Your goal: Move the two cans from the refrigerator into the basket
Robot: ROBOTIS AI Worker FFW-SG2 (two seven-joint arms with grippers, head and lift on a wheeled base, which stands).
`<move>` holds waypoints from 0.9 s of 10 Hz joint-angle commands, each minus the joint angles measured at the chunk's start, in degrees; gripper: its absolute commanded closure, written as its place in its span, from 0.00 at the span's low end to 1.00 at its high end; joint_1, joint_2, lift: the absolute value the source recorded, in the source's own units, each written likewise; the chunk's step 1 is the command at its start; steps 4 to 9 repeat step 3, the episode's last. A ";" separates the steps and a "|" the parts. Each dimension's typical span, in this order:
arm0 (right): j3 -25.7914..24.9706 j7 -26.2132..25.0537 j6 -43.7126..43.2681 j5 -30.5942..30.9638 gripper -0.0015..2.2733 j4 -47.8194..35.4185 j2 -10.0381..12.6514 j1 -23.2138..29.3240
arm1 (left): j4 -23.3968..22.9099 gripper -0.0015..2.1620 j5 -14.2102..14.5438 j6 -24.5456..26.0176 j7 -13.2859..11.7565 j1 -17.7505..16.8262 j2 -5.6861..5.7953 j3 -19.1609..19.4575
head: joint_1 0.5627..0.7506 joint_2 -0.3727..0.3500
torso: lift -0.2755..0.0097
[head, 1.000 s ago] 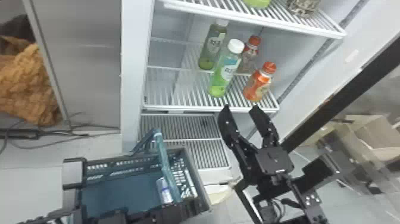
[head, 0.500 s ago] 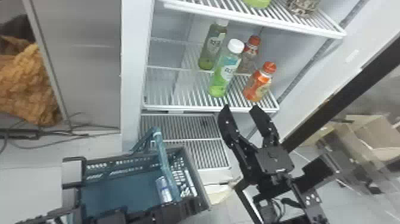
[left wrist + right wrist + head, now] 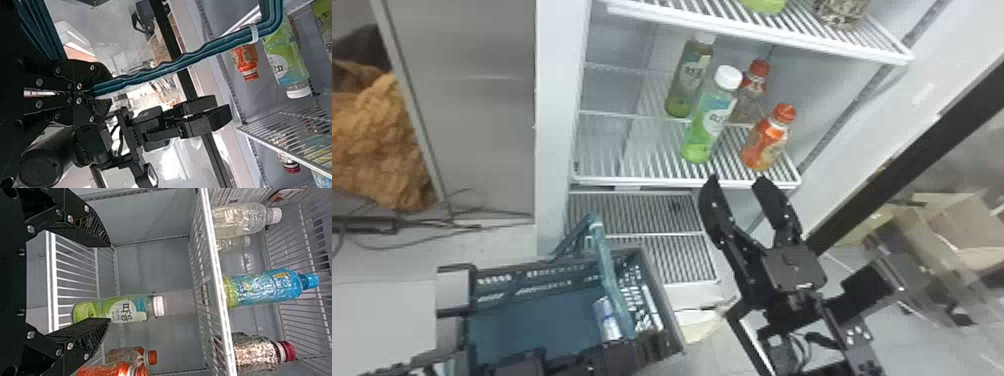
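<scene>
1. Head view: a silver-and-blue metal can [image 3: 607, 319] sits inside the dark teal, lattice-sided plastic basket [image 3: 659, 295].
2. The left gripper [image 3: 622, 347] is closed on the basket's ridged teal handle [image 3: 605, 252]; the left wrist view shows this grip close up.
3. The right gripper [image 3: 738, 181], fingers wide apart and empty, is near the white wire shelf [image 3: 642, 180].
4. Right wrist view: a blue-capped plastic bottle [image 3: 270, 286] stands one shelf higher.

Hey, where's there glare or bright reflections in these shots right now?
In the head view, a soft pale streak on the metal panel; in the left wrist view, a washed-out bright patch on the pale background surface; in the right wrist view, small scattered highlights on the crinkly dark-red-capped bottle.
</scene>
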 commanded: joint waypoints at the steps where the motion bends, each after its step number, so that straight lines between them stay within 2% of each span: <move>1: 0.00 0.00 -0.02 0.00 0.16 -0.14 0.00 0.05 | 0.00 0.56 0.00 -0.02 0.00 0.00 0.00 0.00 | 0.70 0.03 | 0.00; 9: 0.00 0.00 -0.16 0.00 0.16 0.00 0.09 0.05 | 0.00 0.56 0.00 0.12 0.00 0.00 0.00 0.00 | 0.70 0.03 | 0.00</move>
